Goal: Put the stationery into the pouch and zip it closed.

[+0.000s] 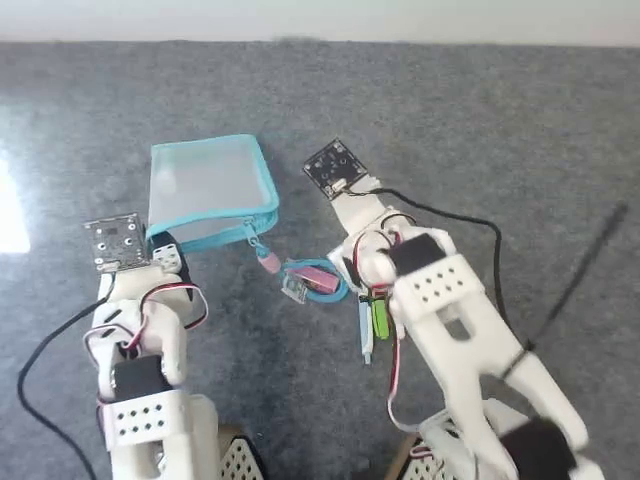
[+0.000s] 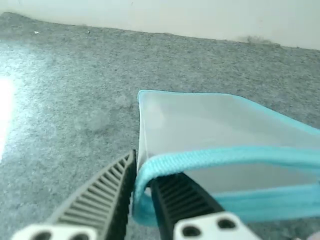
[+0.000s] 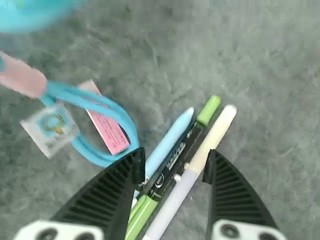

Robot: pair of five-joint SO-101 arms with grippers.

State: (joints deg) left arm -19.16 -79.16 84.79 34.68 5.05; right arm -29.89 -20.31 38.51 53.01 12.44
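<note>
Grey carpet (image 1: 500, 120) covers the whole work surface. Left gripper (image 2: 142, 172) is clamped on the pouch (image 2: 210, 125): the teal rim at its mouth is pinched between both fingers, and the mesh body lies flat beyond the tips. Right gripper (image 3: 175, 155) is partly open, fingers straddling three pens (image 3: 167, 137) (blue, green-capped, white) lying side by side between them. Teal zipper cord (image 3: 100, 125) with tags lies just outside one finger.
</note>
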